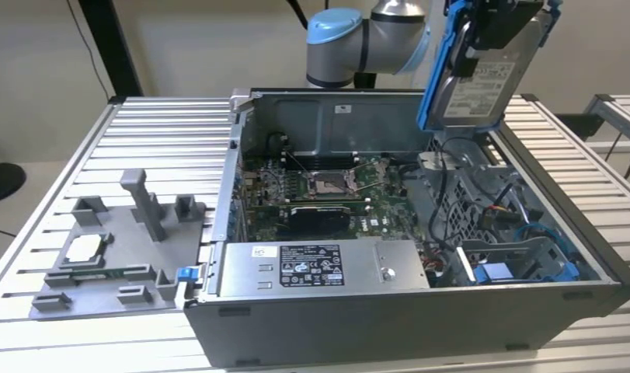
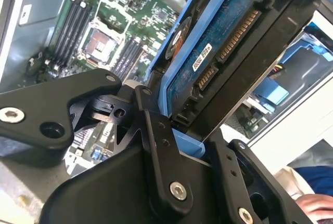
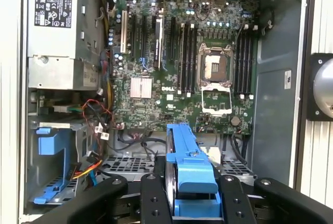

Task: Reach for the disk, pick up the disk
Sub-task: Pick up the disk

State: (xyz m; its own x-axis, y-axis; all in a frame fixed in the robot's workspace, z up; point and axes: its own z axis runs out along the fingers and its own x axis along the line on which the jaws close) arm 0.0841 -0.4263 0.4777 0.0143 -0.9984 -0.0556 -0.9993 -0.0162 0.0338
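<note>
Ribbed metal table (image 1: 149, 124) underneath everything, pale and slatted. On it, an open computer case (image 1: 563, 225), lid off, insides facing up, taking most of the exterior view's right half. Inside the case: a green circuit board (image 1: 325, 183) with an empty processor socket (image 3: 214, 68) and rows of dark memory slots (image 3: 184, 57); a grey metal box (image 1: 325, 268) with a black label along the near wall; a blue plastic bay (image 3: 52, 156) in one corner, with red, orange and black wires (image 3: 93, 115) bunched beside it. To the exterior view's left of the case, apart from it, a grey fixture plate (image 1: 107, 256) with upright posts and a small white-topped chip (image 1: 85, 247) lying flat on it.

Above the far corner of the case, the arm (image 1: 367, 39), grey with a blue joint cap, bent over and pointing its wrist down toward the open case. Raised well clear of the case, at the exterior view's upper right, the disk (image 1: 478, 85): on edge, slightly tilted, white label outward, blue bracket around its rim. Clamped on that disk, the gripper (image 2: 182, 130), black fingers (image 2: 161, 146) pressed against both sides of the blue frame, connector edge and underside board of the disk showing in the second wrist view. In the first wrist view, blue bracket edge standing between the black fingers, circuit board far below.
</note>
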